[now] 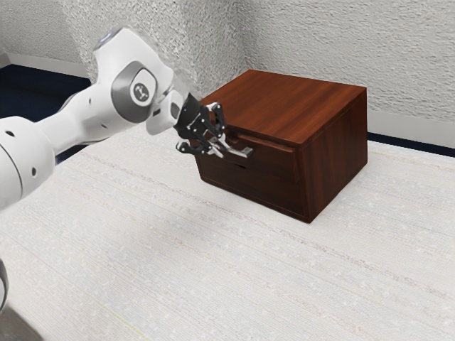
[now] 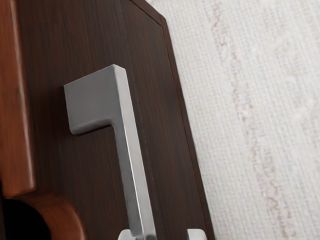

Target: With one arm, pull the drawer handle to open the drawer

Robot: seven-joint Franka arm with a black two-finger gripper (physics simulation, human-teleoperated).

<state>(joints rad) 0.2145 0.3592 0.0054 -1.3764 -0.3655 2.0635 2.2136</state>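
Exterior view. Found the gripper [image 1: 226,147] pressed up to the cabinet [image 1: 306,117] at its front face, level with the upper drawer [image 1: 274,158], on the arm [image 1: 85,121] reaching in over the table [image 1: 213,270]. Met the silver handle [image 1: 242,151] right at the hand, on the cabinet's front toward the corner nearest the arm. Saw the drawer standing perhaps a shade proud of the cabinet's face (too slight to call).

Wrist view. Looked along the handle [image 2: 129,150], mounted on the dark drawer front. Caught two fingertips [image 2: 196,234] either side of the bar: one close against it, the other apart, with wood grain showing between. Judged the hand therefore open, straddling the bar and not clamped on it. Noted a dark hollow [image 2: 20,222] by the cabinet's frame beside the drawer front, hinting at a crack of opening.

Judged the step as the grasp, with the pull barely begun, if at all. Needed next: closing the fingers onto the bar, then drawing straight out from the cabinet's front, square to its face, without slipping off the thin bar.
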